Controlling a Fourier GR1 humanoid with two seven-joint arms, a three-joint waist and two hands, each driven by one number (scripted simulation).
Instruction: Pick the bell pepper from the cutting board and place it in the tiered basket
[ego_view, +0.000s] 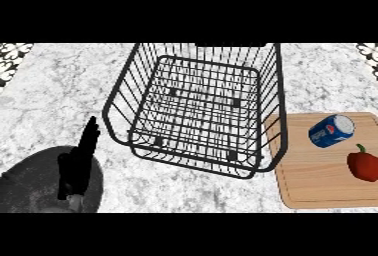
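Observation:
A red bell pepper (363, 165) with a green stem lies on the wooden cutting board (317, 185) at the right edge of the head view. The black wire tiered basket (118, 97) stands in the middle of the marble counter, and nothing lies inside it. My left hand (80, 159) shows at the lower left, fingers straight and pointing up, well left of the basket and far from the pepper. It holds nothing. My right hand does not appear.
A blue soda can (331, 131) lies on its side on the board just above the pepper. The board's left edge touches the basket's right side. Dark patterned tiles show at both upper corners.

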